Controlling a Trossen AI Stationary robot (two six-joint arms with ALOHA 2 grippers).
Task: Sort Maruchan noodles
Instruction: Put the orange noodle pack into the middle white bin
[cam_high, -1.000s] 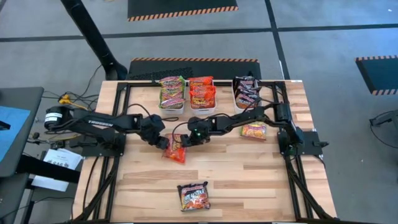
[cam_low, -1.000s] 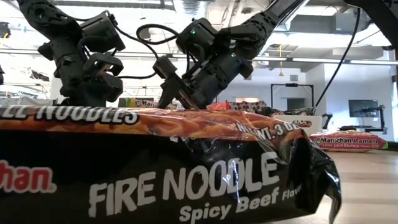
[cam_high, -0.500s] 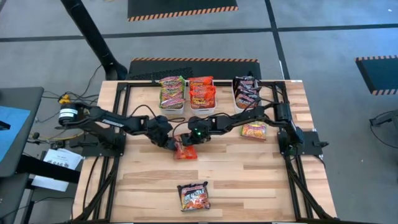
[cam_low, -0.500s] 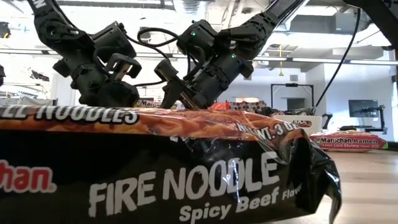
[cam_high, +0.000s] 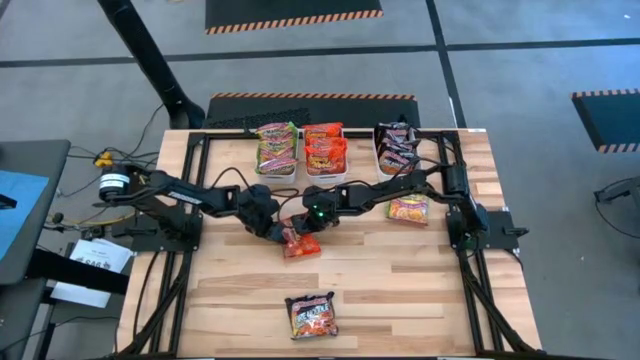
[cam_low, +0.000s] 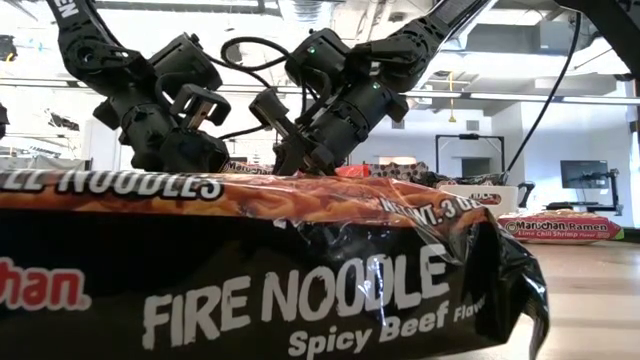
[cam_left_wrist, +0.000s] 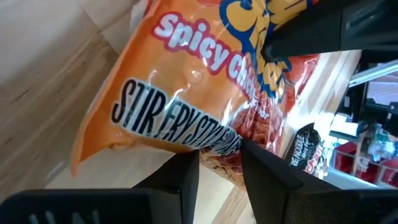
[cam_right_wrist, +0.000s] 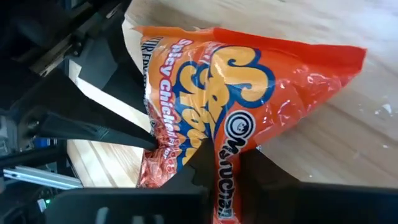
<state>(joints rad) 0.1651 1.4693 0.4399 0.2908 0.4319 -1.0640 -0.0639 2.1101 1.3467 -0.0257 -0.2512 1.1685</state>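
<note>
A red-orange Maruchan noodles packet (cam_high: 300, 243) sits between my two grippers at the middle of the table. My left gripper (cam_high: 277, 232) is shut on its left side and my right gripper (cam_high: 303, 228) on its right side. In the low view the packet is hidden behind a black packet (cam_low: 250, 280) lying close to the camera. Three white bins at the far edge hold green-yellow (cam_high: 277, 148), red-orange (cam_high: 324, 148) and black-purple (cam_high: 397, 145) packets. My left gripper pinches the packet's edge by the "Stir Fry" lettering (cam_left_wrist: 217, 146) between its two fingers, slanting down from the table's left. My right gripper pinches the opposite side by the Maruchan logo (cam_right_wrist: 227, 146) between its two fingers, slanting down from the table's right. The packet stands bunched between them; whether it touches the table I cannot tell.
Another orange packet (cam_high: 408, 210) lies on the table to the right, under my right arm. The black Fire Noodle packet (cam_high: 312, 315) lies near the front edge. Bare wood lies to the left and right of it.
My left gripper has gone toward the table's right and a little down, tipping closer to level and carrying the red-orange packet up to my right gripper. My right gripper has stayed in place and shut on the packet's other side. The packet now looks bunched up.
</note>
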